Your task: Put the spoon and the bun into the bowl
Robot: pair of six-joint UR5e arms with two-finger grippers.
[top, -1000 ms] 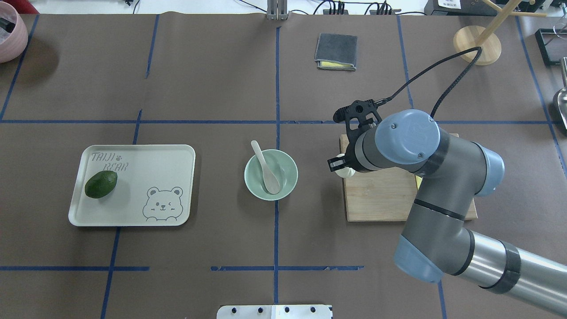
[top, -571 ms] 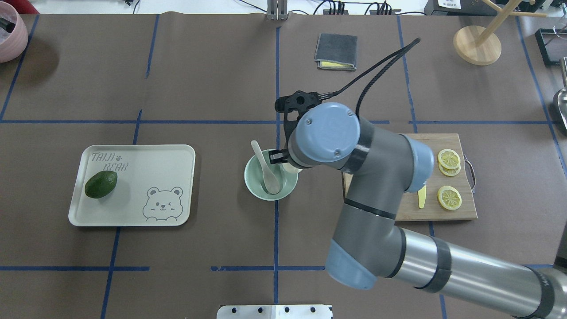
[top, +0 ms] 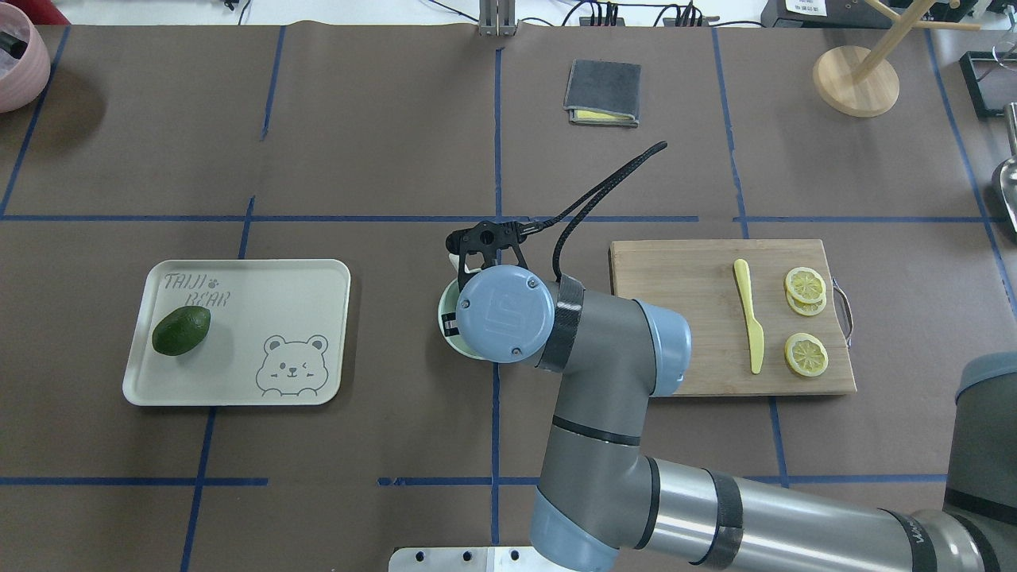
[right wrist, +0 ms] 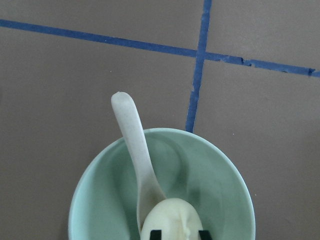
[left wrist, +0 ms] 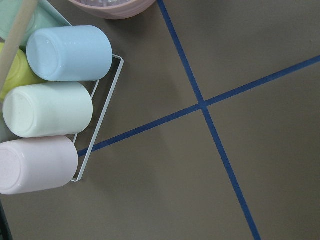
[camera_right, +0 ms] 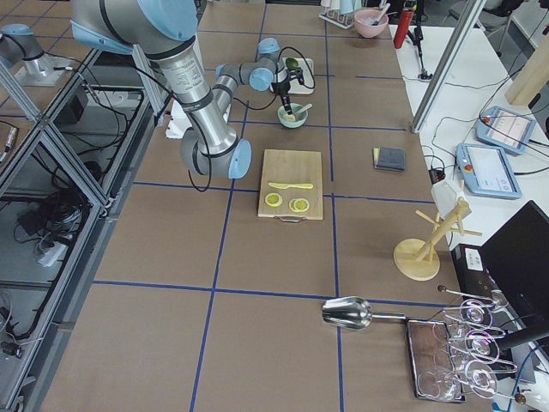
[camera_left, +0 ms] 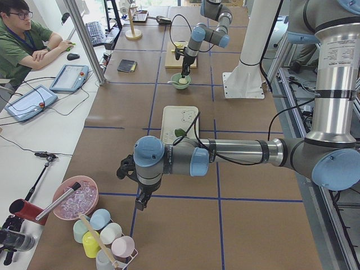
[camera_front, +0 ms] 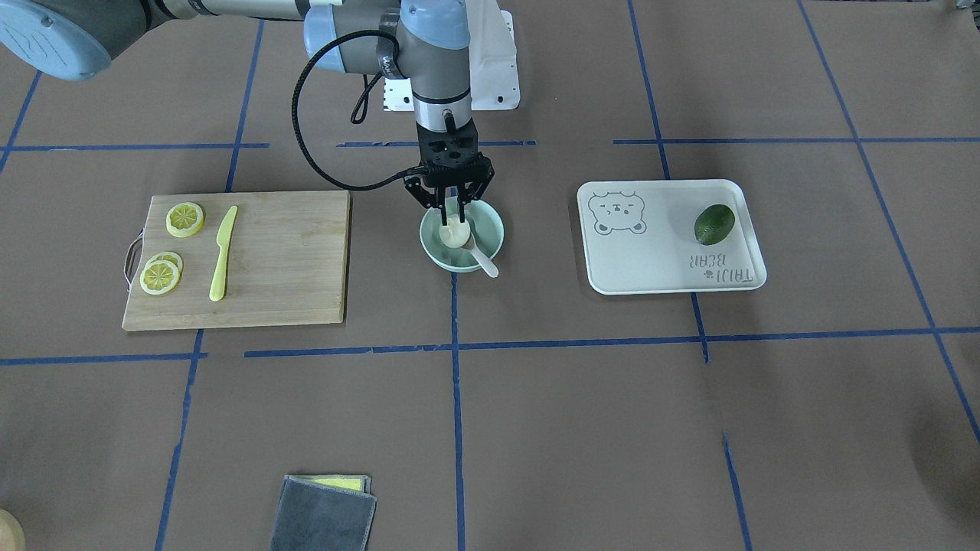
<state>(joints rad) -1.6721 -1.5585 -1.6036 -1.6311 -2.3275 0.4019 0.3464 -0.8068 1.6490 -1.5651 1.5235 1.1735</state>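
Note:
The pale mint-green bowl stands at the table's middle; its wall also shows in the right wrist view. The off-white spoon lies in it, handle over the far rim. My right gripper points straight down into the bowl, opening to let go of the white bun, which sits low over the spoon's scoop. In the overhead view the wrist hides all but a sliver of the bowl. My left gripper hangs far off over bare table; I cannot tell whether it is open.
A wooden cutting board with lemon slices and a yellow knife lies on the robot's right of the bowl. A tray with an avocado lies on its left. Cups in a rack lie under the left wrist.
My right arm carried the bun from the cutting board leftwards to over the bowl and lowered it in. The board with knife and lemon slices is now uncovered.

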